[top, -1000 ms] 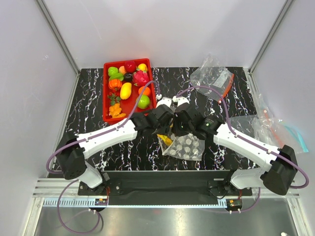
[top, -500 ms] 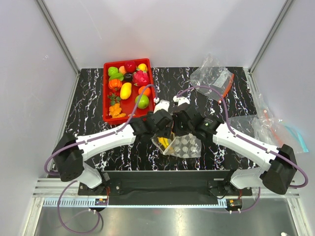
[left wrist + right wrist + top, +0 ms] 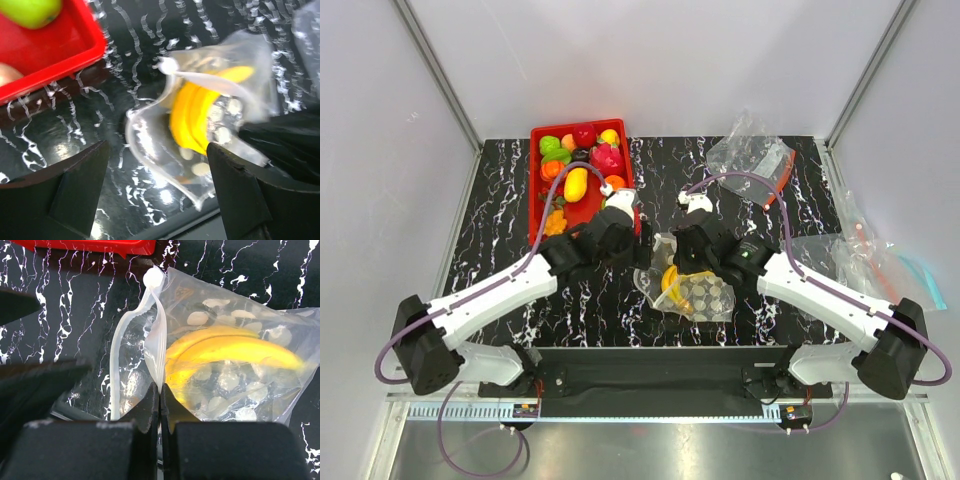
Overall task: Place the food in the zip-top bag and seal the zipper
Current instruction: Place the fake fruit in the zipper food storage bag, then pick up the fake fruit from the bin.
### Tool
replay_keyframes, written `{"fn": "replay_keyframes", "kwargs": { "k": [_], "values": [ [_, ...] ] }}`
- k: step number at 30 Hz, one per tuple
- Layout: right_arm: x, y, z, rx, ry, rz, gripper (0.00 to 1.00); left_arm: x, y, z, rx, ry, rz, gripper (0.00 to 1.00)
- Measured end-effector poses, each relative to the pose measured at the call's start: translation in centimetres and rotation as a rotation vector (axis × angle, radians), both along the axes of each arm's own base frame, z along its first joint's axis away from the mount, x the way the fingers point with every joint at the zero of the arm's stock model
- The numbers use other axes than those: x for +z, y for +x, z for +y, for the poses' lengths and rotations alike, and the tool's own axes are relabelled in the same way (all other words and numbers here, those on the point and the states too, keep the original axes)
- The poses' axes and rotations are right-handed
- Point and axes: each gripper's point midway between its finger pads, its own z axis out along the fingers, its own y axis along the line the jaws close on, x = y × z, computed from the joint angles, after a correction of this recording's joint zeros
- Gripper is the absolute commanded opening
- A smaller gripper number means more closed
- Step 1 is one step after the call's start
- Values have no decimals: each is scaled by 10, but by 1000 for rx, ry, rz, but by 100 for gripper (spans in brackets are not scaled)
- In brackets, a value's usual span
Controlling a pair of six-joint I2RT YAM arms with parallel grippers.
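The dotted clear zip-top bag (image 3: pixel 700 292) lies on the black marble table in front of the red tray (image 3: pixel 535 215). The yellow banana bunch (image 3: pixel 672 280) is inside it, also clear in the right wrist view (image 3: pixel 230 352). My right gripper (image 3: pixel 159 387) is shut on one lip of the bag's mouth; the whitish zipper strip (image 3: pixel 115 370) bows open beside it. My left gripper (image 3: pixel 156 150) is open and empty, just left of the bag (image 3: pixel 200 125), near the tray's front corner. The yellow oval fruit (image 3: pixel 576 184) and a green apple (image 3: pixel 30 10) are in the tray.
The tray also holds a pink dragon fruit (image 3: pixel 607 158), a dark red apple (image 3: pixel 584 135) and other toy foods. A clear bag with an orange-red zipper (image 3: pixel 755 160) lies at the back right. Plain clear bags (image 3: pixel 865 260) lie at the right edge.
My left gripper has drawn back left from the bag's mouth toward the tray, open and empty. The banana bunch now lies inside the bag. The right gripper keeps its hold.
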Motion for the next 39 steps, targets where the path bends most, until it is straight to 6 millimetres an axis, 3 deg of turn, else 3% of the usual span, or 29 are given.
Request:
{"fn": "replay_keyframes", "kwargs": {
  "k": [4,10,13,15,17,20,25,29,34,36,39],
  "values": [
    [0,0,0,-3,3,1,0,-36,3,14,16,33,63,82],
    [0,-1,-1,-4,0,5,0,-91,-4,17,-2,83,176,82],
    [1,-1,-1,-5,3,4,0,-107,-4,12,-15,74,216,73],
    [2,-1,-1,-6,6,3,0,-114,-2,2,-34,47,239,56],
    [2,-1,-1,-6,8,1,0,-118,-3,-7,-57,17,261,27],
    [4,-2,-3,-7,10,-2,0,-120,-7,-17,-92,-23,278,0],
    [6,-1,-15,-42,-22,-20,0,-107,-10,-18,-112,-54,259,0],
    [1,0,-28,-80,-76,-20,0,-65,-17,-20,-143,-119,200,0],
    [-3,1,-42,-121,-120,-12,0,2,-34,-44,-243,-231,97,3],
    [-4,1,-47,-136,-139,-9,0,11,-40,-48,-271,-254,88,4],
    [0,1,-56,-156,-165,-10,0,9,-42,-47,-276,-246,99,5]
  ]
}}
